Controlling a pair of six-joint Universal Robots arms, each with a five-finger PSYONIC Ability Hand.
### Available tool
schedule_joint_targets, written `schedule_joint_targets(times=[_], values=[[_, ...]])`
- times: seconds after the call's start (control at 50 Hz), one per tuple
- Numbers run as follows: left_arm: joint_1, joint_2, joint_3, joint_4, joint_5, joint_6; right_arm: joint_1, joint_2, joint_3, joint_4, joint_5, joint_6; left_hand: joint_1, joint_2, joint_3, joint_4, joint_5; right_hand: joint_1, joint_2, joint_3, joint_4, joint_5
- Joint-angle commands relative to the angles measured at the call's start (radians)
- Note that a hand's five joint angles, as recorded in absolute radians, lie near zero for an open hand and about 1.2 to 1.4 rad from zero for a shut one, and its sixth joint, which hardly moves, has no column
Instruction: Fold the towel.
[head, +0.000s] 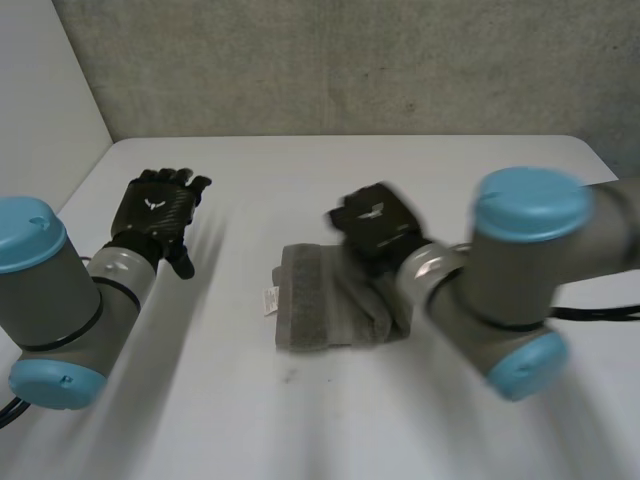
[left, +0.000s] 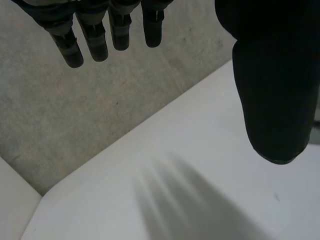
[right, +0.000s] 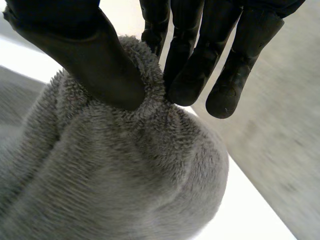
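Note:
A grey towel (head: 325, 300) lies folded into a small block in the middle of the white table (head: 300, 180), a white label at its left edge. My right hand (head: 375, 225) is over the towel's far right part. In the right wrist view its thumb (right: 95, 60) and fingers (right: 192, 75) pinch a raised bunch of the grey towel (right: 125, 170). My left hand (head: 155, 210) hovers above the table well left of the towel, fingers (left: 92, 37) straight and spread, thumb (left: 275, 85) apart, holding nothing.
A concrete wall (head: 330, 65) runs along the table's far edge. A white panel (head: 45, 100) stands at the left. Bare table surrounds the towel on all sides.

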Motion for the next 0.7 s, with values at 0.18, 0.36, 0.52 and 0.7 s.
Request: schedule_joint_targets(times=[0.18,0.36,0.52,0.7], values=[[-0.056,-0.008,0.111,-0.065,-0.002,-0.174,0.164,0.147,-0.184,0.177,0.109,0.015,0.0,0.01,0.008,0.008,-0.025,-1.101,-1.084,-1.157,-1.166,-1.146],[-0.154,-0.108,0.235,-0.171,-0.002,-0.289,0.001,-0.052,-0.026,0.147,0.109,0.397,0.013,0.023,0.02,0.021,-0.013,-1.101,-1.084,-1.157,-1.166,-1.146],[-0.266,-0.255,0.334,-0.231,-0.005,-0.341,-0.057,-0.005,-0.026,0.177,0.064,0.457,0.027,0.038,0.035,0.035,0.002,-1.101,-1.084,-1.157,-1.166,-1.146],[-0.295,-0.399,0.41,-0.245,-0.045,-0.332,-0.078,0.135,-0.081,0.193,0.05,0.434,0.039,0.049,0.047,0.047,0.014,-1.101,-1.084,-1.157,-1.166,-1.146]])
